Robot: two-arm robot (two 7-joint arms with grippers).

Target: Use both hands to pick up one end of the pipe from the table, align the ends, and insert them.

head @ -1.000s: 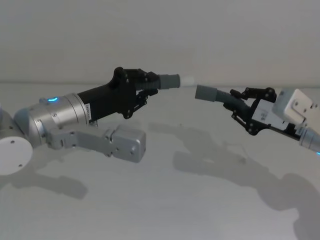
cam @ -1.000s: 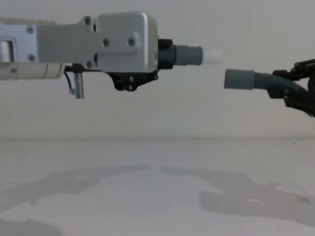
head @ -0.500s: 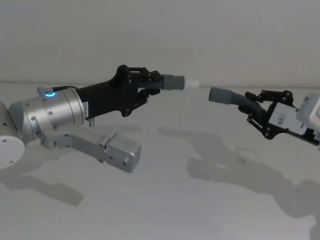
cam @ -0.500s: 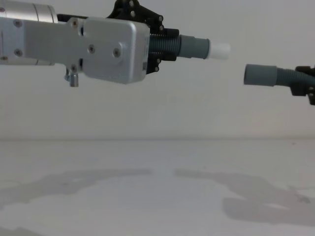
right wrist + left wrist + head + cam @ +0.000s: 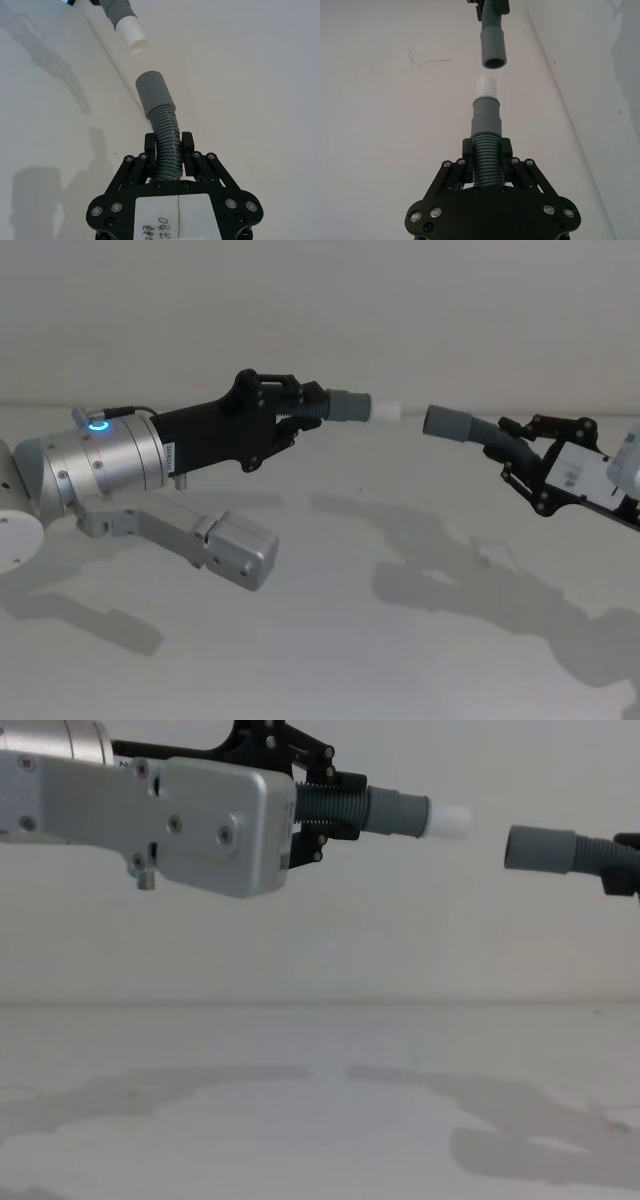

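Note:
Both pipe pieces hang in the air above the white table (image 5: pixel 320 640). My left gripper (image 5: pixel 305 410) is shut on the ribbed part of the shorter piece (image 5: pixel 345 405), whose white tip (image 5: pixel 386 410) points right. My right gripper (image 5: pixel 515 445) is shut on the ribbed part of the longer piece (image 5: pixel 485 435), its grey cuff (image 5: pixel 445 422) pointing left. A small gap separates tip (image 5: pixel 450 820) and cuff (image 5: pixel 540 849); the cuff sits slightly lower. In the left wrist view the tip (image 5: pixel 486 87) faces the cuff's open mouth (image 5: pixel 493 62). In the right wrist view the tip (image 5: pixel 133 37) lies just beyond the cuff (image 5: pixel 154 92).
Shadows of both arms fall on the table below. A plain pale wall (image 5: pixel 400 940) stands behind the table's far edge. My left arm's silver wrist (image 5: pixel 100 465) with a blue ring light reaches in from the left.
Both grippers have risen with their pieces. The right gripper drew back to the right, widening the gap, and the two ends now lie closer to one line.

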